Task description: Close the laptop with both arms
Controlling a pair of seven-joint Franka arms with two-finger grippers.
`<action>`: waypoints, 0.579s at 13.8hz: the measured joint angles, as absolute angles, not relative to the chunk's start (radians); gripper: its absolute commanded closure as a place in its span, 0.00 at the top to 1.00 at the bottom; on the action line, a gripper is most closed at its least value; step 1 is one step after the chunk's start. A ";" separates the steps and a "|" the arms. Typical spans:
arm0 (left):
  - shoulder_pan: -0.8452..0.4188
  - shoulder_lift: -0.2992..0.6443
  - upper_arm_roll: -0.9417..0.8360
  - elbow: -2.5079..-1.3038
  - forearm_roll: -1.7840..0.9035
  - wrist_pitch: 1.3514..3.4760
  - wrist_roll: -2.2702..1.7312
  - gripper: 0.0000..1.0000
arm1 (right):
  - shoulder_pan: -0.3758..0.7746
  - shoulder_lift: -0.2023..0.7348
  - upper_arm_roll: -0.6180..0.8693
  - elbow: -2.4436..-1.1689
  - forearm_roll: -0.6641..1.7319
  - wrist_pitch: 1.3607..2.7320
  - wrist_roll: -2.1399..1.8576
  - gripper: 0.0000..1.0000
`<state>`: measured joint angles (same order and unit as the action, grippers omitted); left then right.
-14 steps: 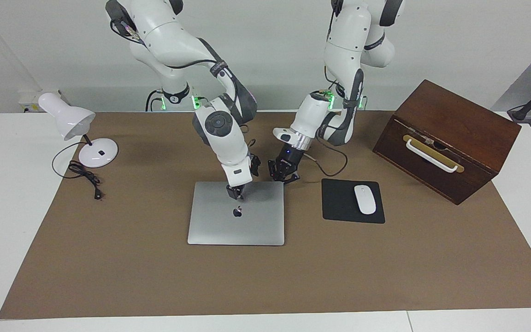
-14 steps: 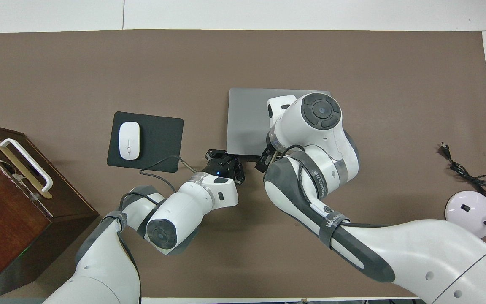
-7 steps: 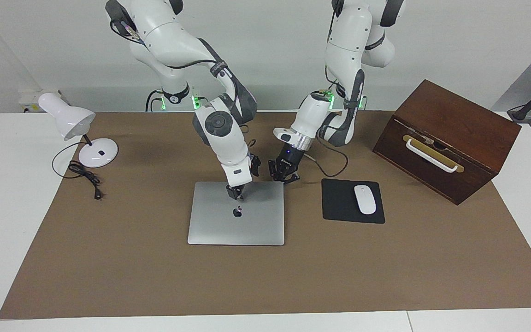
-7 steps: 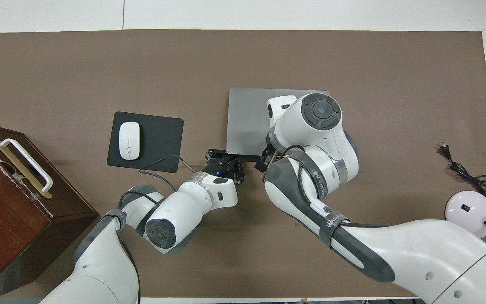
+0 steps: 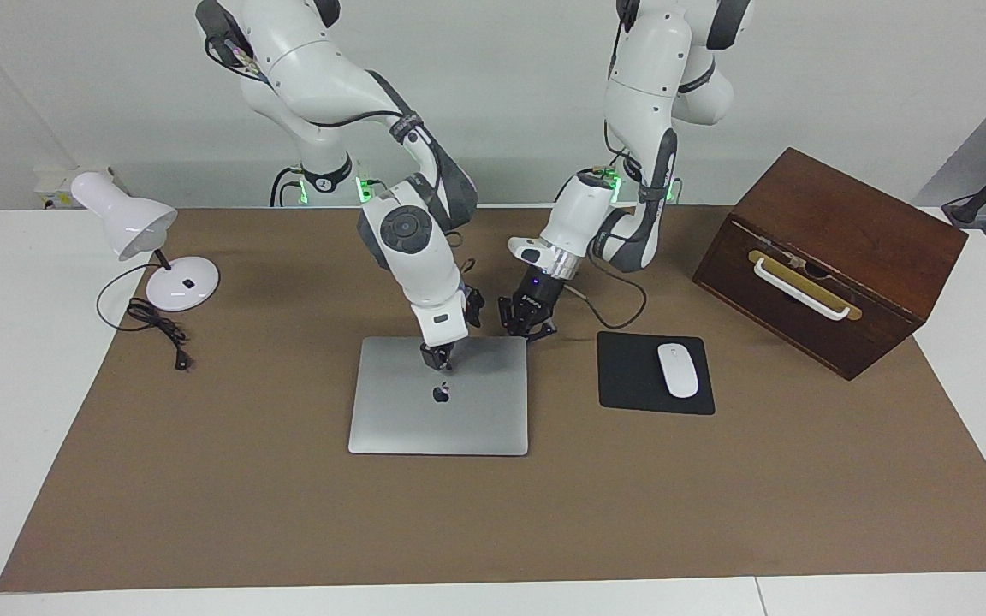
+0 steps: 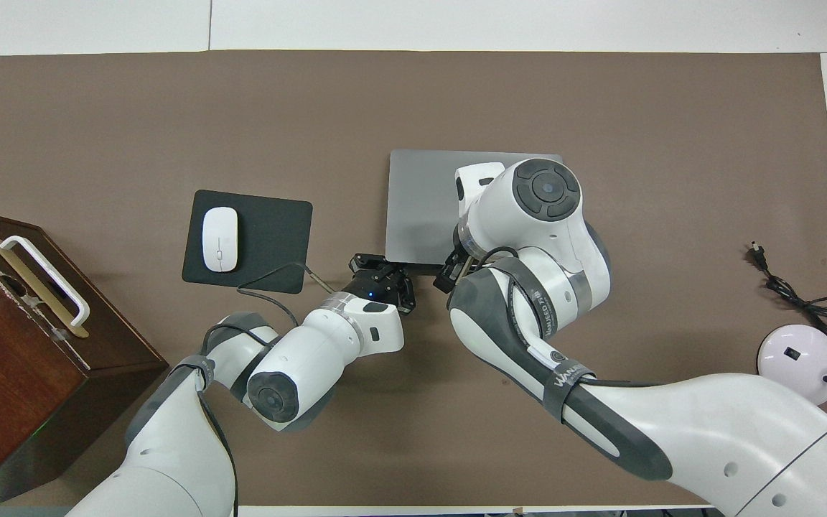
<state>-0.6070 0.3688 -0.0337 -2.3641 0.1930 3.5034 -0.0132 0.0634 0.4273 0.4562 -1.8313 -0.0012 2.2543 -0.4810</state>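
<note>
The laptop (image 5: pixel 439 396) lies shut and flat at the centre of the frame on the counter (image 5: pixel 715 496). The right hand (image 5: pixel 436 357) rests on its lid above the logo, fingers spread. The left hand (image 5: pixel 527 322) sits at the lid's upper right corner.

Right pincer (image 5: pixel 436 359) hidden in the overhead view beneath its own wrist, which also covers part of the laptop (image 6: pixel 421 205) lid. Wooden box (image 6: pixel 19 337) and desk lamp (image 6: pixel 812 355) cut off at that view's edges. Finger spacing on left pincer too small to tell, right pincer wide open.
</note>
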 measured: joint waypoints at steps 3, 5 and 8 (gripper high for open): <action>-0.602 0.369 -0.034 -2.364 0.205 3.504 -0.013 0.00 | 0.064 0.427 0.456 -1.831 -0.001 2.258 -0.466 1.00; -0.597 0.369 -0.036 -2.364 0.213 3.504 -0.015 0.00 | 0.064 0.427 0.456 -1.831 -0.001 2.258 -0.465 1.00; -0.596 0.369 -0.036 -2.364 0.213 3.505 -0.015 0.00 | 0.065 0.427 0.456 -1.831 -0.001 2.258 -0.465 1.00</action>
<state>-0.5964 0.3691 -0.0364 -2.3641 0.2131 3.5047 -0.0153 0.0655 0.4269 0.4563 -1.8313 -0.0012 2.2583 -0.4647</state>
